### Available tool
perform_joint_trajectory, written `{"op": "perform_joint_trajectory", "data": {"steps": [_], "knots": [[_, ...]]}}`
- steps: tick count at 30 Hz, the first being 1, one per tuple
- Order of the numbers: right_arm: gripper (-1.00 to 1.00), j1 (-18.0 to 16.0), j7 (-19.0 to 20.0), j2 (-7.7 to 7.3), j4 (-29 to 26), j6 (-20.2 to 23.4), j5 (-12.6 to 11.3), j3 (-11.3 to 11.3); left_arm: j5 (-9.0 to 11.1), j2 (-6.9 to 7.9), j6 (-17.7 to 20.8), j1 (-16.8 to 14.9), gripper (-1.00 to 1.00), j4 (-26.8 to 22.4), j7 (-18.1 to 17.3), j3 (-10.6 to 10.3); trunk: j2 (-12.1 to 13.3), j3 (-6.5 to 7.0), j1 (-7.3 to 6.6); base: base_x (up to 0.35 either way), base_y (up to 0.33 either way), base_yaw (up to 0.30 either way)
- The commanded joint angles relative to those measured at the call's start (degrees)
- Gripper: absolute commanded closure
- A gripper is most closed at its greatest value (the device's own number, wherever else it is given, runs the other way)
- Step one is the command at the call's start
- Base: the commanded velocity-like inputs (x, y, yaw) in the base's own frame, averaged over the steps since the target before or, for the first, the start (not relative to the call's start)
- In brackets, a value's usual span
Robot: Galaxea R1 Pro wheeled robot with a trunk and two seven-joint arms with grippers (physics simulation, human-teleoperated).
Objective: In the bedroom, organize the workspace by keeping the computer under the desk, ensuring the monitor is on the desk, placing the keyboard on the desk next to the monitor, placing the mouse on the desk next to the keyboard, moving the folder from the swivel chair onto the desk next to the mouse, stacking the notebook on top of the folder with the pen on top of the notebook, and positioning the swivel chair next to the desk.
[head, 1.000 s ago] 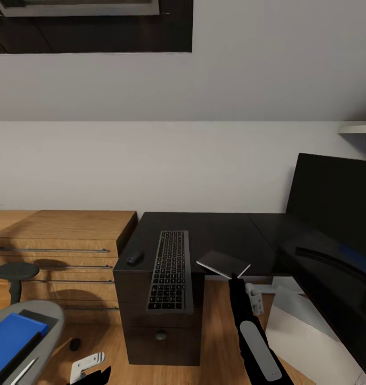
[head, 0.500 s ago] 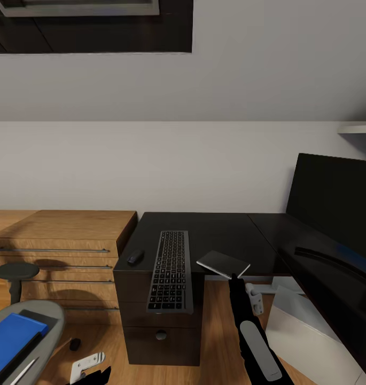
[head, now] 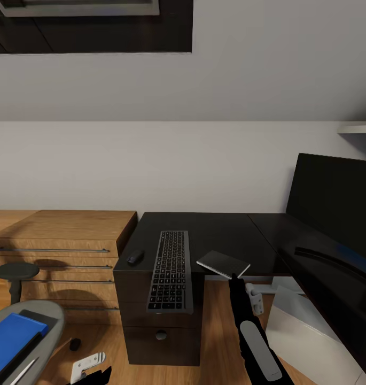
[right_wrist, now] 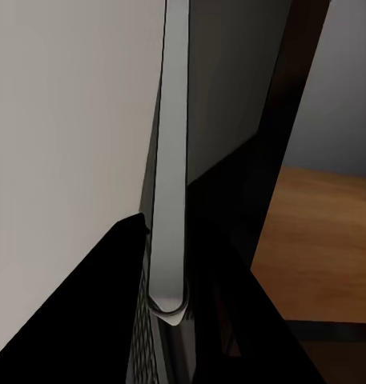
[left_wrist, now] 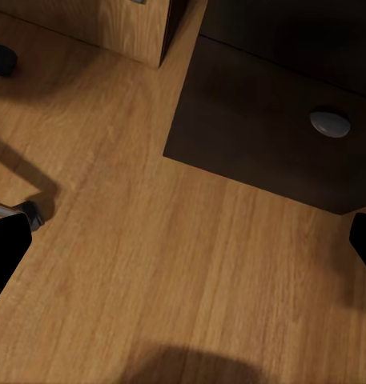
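Notebook (head: 223, 263) step in hand: clamped in right tool (head: 235, 277) at bench (head: 215, 230) front edge; left tool (left_wrist: 183, 240) apart. Folder (head: 10, 336) on swivel chair (head: 52, 315) likely needs moving first.

Tabletop (head: 215, 235) glossy black; keyboard (head: 170, 270) silver-grey, black keys; folder (head: 12, 336) bright blue; drawer chest (head: 65, 235) light wood.

Right hand (head: 233, 276) raised on an outstretched arm, fingers clamped; left hand (left_wrist: 183, 240) low, fingers spread.
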Motion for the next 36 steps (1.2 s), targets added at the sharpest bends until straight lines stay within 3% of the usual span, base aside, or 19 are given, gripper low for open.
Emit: {"op": "perform_joint_trajectory", "data": {"steps": [1, 2, 19, 36], "knots": [[1.0, -0.01, -0.15, -0.05, 0.05, -0.43, -1.16, 0.03, 0.6, 0.01, 0.32, 0.01, -1.0, -0.13, 0.18, 0.01, -0.02, -0.07, 0.0, 0.0, 0.0, 0.0], [-1.0, -0.01, -0.15, -0.06, 0.05, -0.43, -1.16, 0.04, 0.6, 0.01, 0.32, 0.01, -1.0, -0.13, 0.18, 0.0, -0.02, -0.07, 0.0, 0.0, 0.0, 0.0], [-1.0, -0.01, -0.17, -0.1, -0.03, -0.43, -1.16, 0.0, 0.51, 0.0, 0.24, 0.01, -1.0, -0.13, 0.26, 0.0, -0.02, -0.07, 0.0, -0.003, 0.0, 0.0], [-1.0, -0.01, -0.24, -0.03, 0.04, -0.12, -1.26, 0.14, 0.65, -0.13, 0.27, 0.01, -1.0, 0.98, 0.5, 0.05, -0.02, -0.07, 0.0, -0.191, 0.0, 0.0]]}}
